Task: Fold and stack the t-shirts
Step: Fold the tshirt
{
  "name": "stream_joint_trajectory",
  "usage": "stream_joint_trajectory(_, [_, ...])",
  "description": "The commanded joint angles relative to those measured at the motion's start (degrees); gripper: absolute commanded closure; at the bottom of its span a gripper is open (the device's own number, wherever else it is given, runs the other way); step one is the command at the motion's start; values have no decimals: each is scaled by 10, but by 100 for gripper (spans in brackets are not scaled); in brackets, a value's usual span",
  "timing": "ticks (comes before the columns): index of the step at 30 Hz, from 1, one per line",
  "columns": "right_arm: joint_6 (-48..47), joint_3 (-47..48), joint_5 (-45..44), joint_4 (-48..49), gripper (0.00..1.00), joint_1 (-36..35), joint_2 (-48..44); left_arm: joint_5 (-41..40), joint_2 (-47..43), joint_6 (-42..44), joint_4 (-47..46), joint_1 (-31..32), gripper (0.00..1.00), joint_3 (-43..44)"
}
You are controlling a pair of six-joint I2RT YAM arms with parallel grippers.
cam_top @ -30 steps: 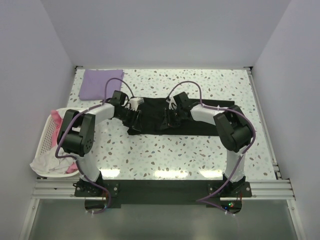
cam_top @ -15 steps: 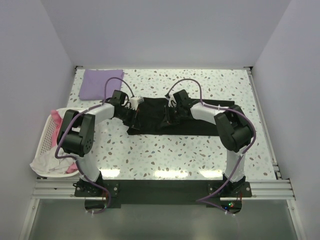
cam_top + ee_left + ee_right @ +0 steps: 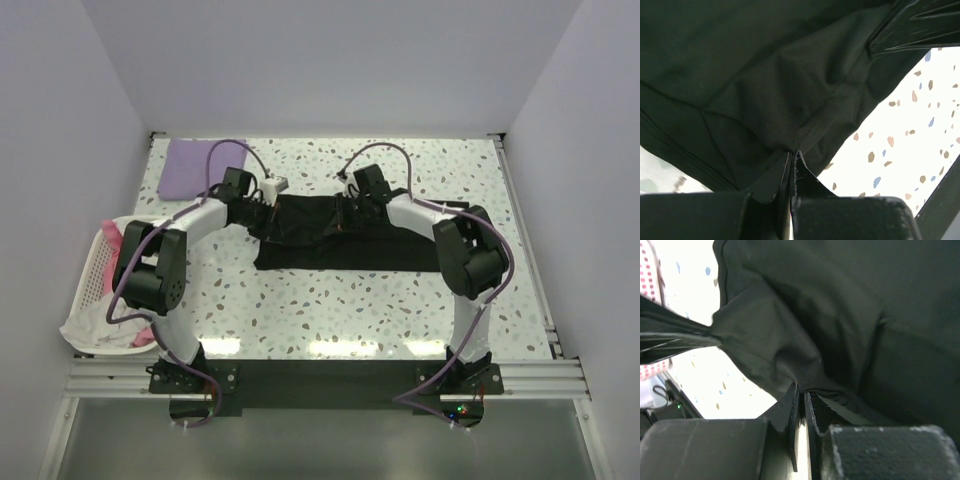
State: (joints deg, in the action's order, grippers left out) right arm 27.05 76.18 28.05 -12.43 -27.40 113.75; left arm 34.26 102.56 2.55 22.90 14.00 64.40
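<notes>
My left fingers (image 3: 771, 181) and right fingers (image 3: 786, 409) are each clamped on the black t-shirt (image 3: 340, 250) short of its far edge. Its long axis runs side to side between them.

Black t-shirt (image 3: 340, 240): both wrist views cut it off at their edges, and we cannot make out its sleeves or collar.
Left gripper (image 3: 792, 156): the pinched bit of cloth is hidden between its pressed fingers.
Right gripper (image 3: 801, 391): likewise, the fold disappears between its fingers.
Lavender t-shirt (image 3: 190, 168): the purple cable (image 3: 232, 143) covers part of its right side.
Laundry basket (image 3: 92, 275): the left arm (image 3: 155, 270) hides its right side, and we cannot tell which clothes lie inside.
Red-and-white pattern (image 3: 647, 275): it is cut off and blurred, so we cannot tell what it is.
</notes>
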Motion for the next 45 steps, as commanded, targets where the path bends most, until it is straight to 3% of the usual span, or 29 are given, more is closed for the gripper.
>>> stream_joint_trajectory(1, [7, 33, 9, 6, 92, 11, 11, 7, -2, 2, -30, -2, 100, 51])
stream_joint_trajectory(11, [10, 69, 24, 0, 88, 30, 54, -6, 59, -1, -36, -6, 100, 103])
stream_joint_trajectory(25, [-21, 33, 8, -32, 87, 31, 39, -25, 72, -16, -32, -11, 100, 35])
stream_joint_trajectory(27, [-30, 36, 4, -45, 83, 31, 33, -25, 67, -16, -24, -11, 90, 34])
stream_joint_trajectory(30, [-46, 52, 2, -81, 70, 34, 22, -23, 43, -4, -16, -12, 75, 40])
stream_joint_trajectory(35, [-117, 105, 25, -175, 49, 55, -22, -44, -41, 25, -18, -12, 63, 45])
stream_joint_trajectory(39, [-228, 174, 21, -309, 47, 75, -45, -93, -65, 80, 28, 3, 60, 67])
stream_joint_trajectory(45, [-397, 194, -70, -423, 44, 124, -57, -190, -64, 111, 79, 103, 62, 44])
